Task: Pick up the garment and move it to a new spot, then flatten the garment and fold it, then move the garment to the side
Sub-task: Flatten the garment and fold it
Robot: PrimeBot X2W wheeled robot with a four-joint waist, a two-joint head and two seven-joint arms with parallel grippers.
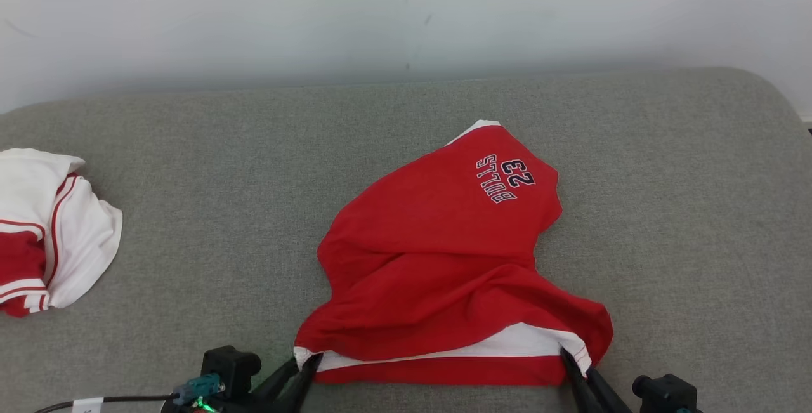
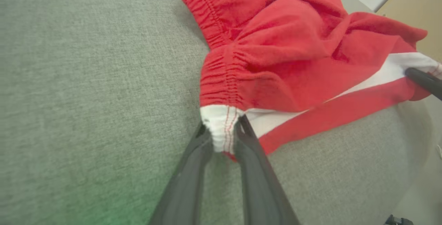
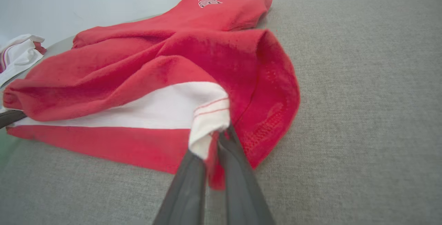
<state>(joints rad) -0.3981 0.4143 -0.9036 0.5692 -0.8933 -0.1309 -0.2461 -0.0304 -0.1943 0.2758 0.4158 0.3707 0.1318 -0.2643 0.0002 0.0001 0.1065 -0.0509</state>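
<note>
Two claws, each still closing on a near hem corner of the red shorts (image 1: 438, 254), lower centre of frame: left gripper (image 1: 307, 365) lower left, right gripper (image 1: 571, 359) lower right. Advice: raise both corners level and taut. Surface: grey upholstered cushion (image 1: 190, 210). Room: white wall (image 1: 380, 7) above; white-and-red garment (image 1: 51, 229) at left edge.

You have bare grey cushion (image 1: 209, 165) to pass over on either side of the red shorts (image 1: 438, 254), and behind them up to the white wall (image 1: 406, 13). At the robot's far left a crumpled white-and-red garment (image 1: 63, 229) takes the edge; a wide open strip lies between it and the shorts.
</note>
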